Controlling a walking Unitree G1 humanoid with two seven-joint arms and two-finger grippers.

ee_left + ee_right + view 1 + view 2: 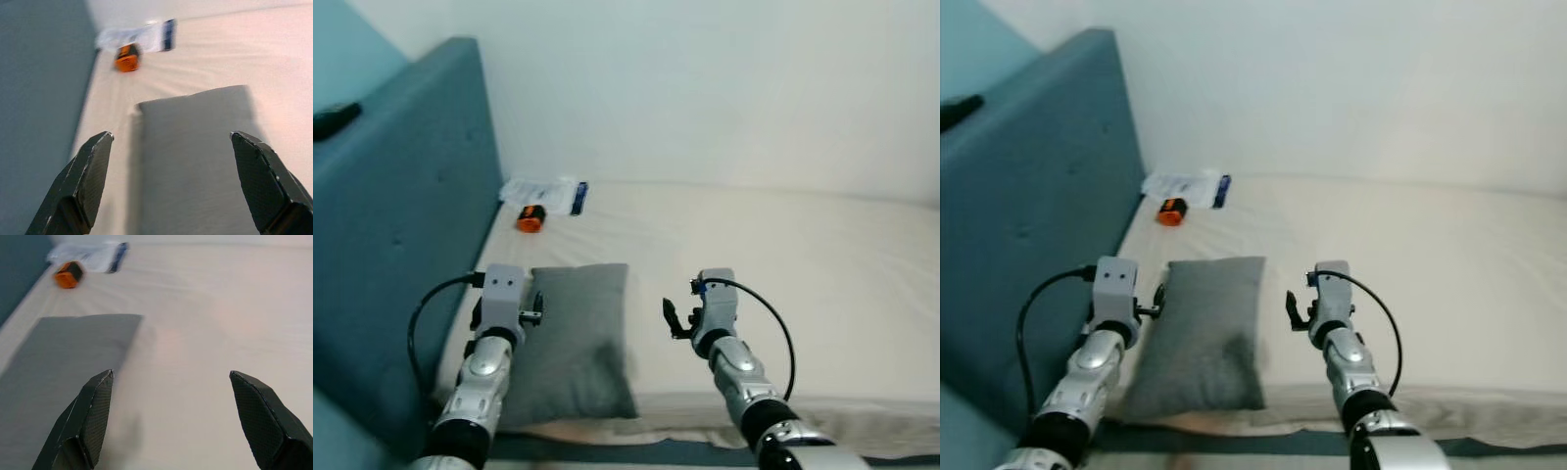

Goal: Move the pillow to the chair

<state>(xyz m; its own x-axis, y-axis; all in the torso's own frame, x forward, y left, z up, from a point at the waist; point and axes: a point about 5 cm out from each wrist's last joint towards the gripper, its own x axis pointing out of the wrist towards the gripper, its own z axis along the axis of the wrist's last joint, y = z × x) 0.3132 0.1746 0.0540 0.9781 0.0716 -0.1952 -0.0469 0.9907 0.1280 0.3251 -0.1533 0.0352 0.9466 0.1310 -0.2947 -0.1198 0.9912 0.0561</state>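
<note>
A: Far left first — what's there?

B: Teal headboard (406, 215) along the left side of the bed (783, 245), w/ a small dark thing (335, 119) on its top edge; can't tell what it is. By the headboard at the far end of the mattress: a small orange object (530, 217) and, touching or just beside it on the right, a clear plastic packet w/ a dark blue edge (548, 191).

A: Left end effector?

B: Left end effector (171, 183) hovers over the near-left part of the bed, above the pillow's left edge. Fingers spread wide, nothing between them. In the wrist view one finger (80, 186) sits over bare sheet beside the headboard, the other over the pillow.

A: And the pillow?

B: Grey pillow (573, 338) lies flat on the bed, near-left, long side running near-to-far, between the two arms. Its near end reaches close to the mattress edge.

A: Right side?

B: Right end effector (171, 423) hangs over bare sheet just right of the pillow, also spread wide, empty. Not touching the pillow. Rest of the bed to the right is plain cream sheet; pale wall (724, 88) behind.
</note>
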